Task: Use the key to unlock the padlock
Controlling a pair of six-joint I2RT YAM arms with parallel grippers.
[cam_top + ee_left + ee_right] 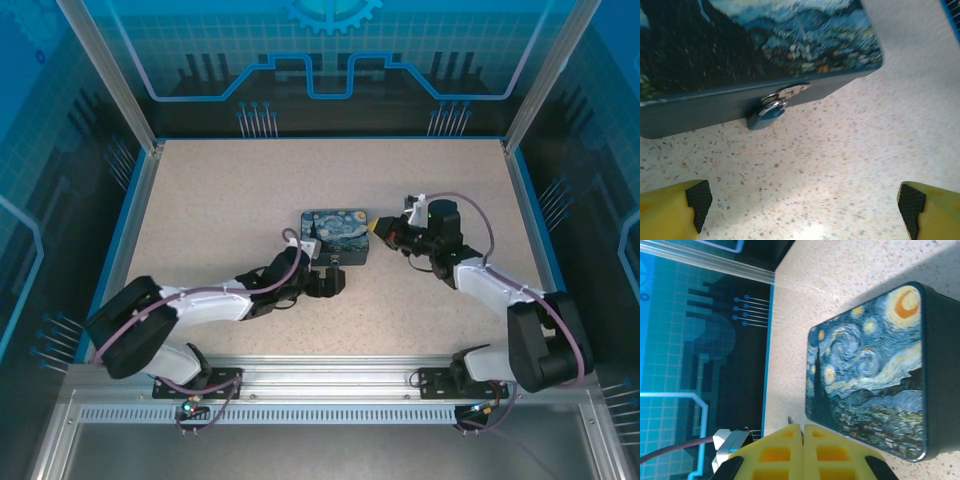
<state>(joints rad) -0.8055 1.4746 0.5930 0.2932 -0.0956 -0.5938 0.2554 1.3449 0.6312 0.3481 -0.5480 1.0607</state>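
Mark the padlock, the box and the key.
padlock (766, 118), left wrist view, on its blue body.
box (870, 370), right wrist view, on the painted lid.
key (789, 420), right wrist view, on the sliver poking from the shut right gripper (801, 427).

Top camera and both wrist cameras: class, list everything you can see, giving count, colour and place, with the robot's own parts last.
box: one, dark blue with a swirling night-sky lid, middle of the table.
padlock: one, blue body with silver shackle, on the box's near side.
key: one, thin grey sliver, poking from the right gripper's tips.
table: one, speckled beige.
walls: three, blue circuit-pattern, around the table.
left gripper: one, yellow with black pads, open, facing the padlock, apart from it.
right gripper: one, yellow, shut on the key, at the box's right end.
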